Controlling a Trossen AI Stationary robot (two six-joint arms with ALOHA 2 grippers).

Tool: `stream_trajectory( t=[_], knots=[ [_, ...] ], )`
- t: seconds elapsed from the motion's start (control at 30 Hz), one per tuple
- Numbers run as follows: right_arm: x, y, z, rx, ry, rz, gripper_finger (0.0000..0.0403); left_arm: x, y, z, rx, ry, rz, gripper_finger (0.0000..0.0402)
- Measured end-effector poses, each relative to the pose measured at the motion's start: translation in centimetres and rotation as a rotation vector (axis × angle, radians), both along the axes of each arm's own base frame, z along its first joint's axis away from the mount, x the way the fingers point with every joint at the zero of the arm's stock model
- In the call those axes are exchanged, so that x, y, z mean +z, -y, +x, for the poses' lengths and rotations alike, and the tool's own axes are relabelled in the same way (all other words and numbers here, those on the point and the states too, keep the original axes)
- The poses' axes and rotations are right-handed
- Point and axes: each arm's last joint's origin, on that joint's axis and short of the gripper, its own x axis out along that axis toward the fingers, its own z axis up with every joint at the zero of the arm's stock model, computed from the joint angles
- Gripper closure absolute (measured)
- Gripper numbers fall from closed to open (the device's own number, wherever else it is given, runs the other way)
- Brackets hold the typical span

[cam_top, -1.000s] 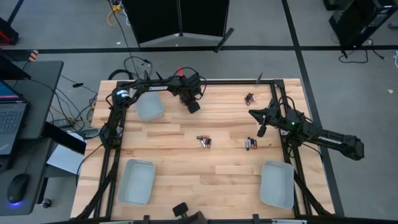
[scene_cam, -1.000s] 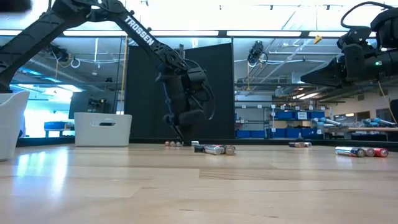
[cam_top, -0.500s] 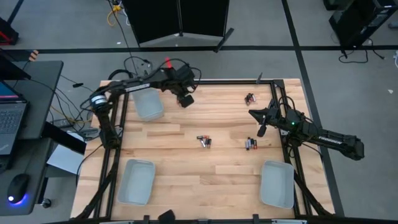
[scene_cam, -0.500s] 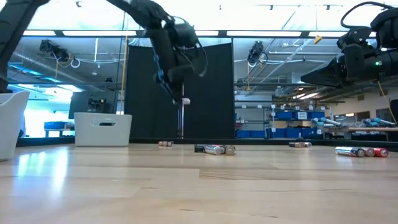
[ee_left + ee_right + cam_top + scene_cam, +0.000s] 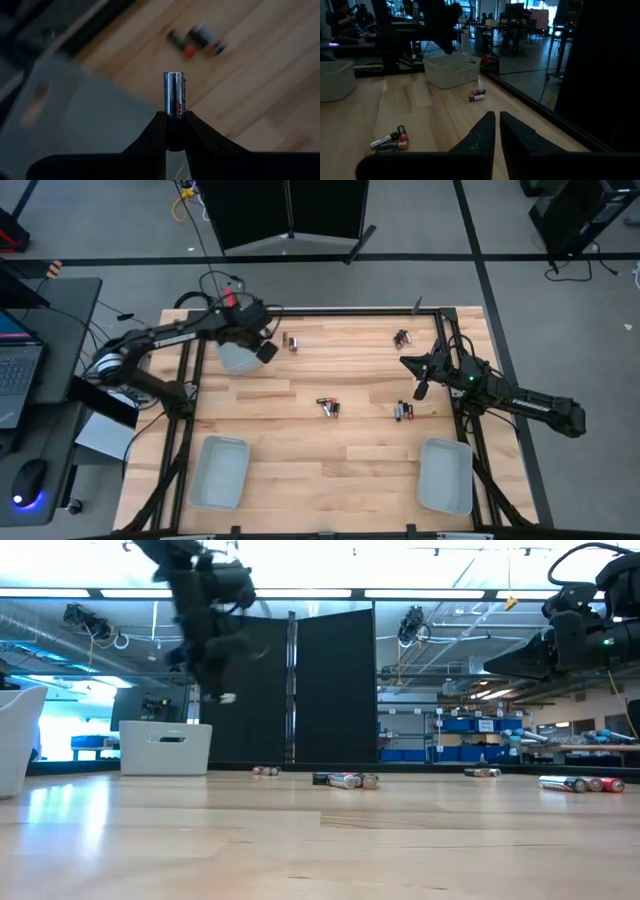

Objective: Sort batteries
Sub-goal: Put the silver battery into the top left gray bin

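Observation:
My left gripper (image 5: 265,351) is shut on a silvery battery (image 5: 174,95) and is raised over the right edge of the far-left pale grey tray (image 5: 238,354). In the low view the left gripper (image 5: 214,688) is well above the table. A small group of batteries (image 5: 290,342) lies on the wood just right of it. More batteries lie at the table's middle (image 5: 328,407), at the right middle (image 5: 403,411) and at the far right (image 5: 402,338). My right gripper (image 5: 496,124) is shut and empty above the right-middle group. My left gripper pinches the silvery battery by its near end (image 5: 173,121) between its two fingertips. The battery lies along the fingers and sticks out past their tips. It is lifted clear, above the tray's edge (image 5: 107,92).
Two more pale grey trays stand at the near left (image 5: 219,472) and near right (image 5: 446,475). A black frame rail runs round the table (image 5: 350,310). Bare wood lies between the battery groups and the near trays.
My left gripper has risen from the table at the far side with the silvery battery and swung toward the table's left edge, to above the far-left tray's right edge. The small battery group it left stays on the wood.

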Motion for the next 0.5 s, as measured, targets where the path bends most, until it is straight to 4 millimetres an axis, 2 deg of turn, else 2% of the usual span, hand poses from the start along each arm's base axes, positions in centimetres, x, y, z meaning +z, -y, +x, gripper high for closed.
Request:
stream_trajectory(
  t=[0.1,0.23,0.5],
  knots=[
    [0.0,0.0,0.0,0.000,0.000,0.000,0.0364,-1.5,0.0,-1.9,0.044,-0.032,-0.017,0.0356],
    [0.0,0.0,0.0,0.000,0.000,0.000,0.0364,-3.3,-1.0,-3.6,0.088,-0.093,-0.045,0.0356],
    [0.0,0.0,0.0,0.000,0.000,0.000,0.0364,-5.8,-4.6,-4.0,0.073,-0.081,-0.110,0.0356]
  ],
)
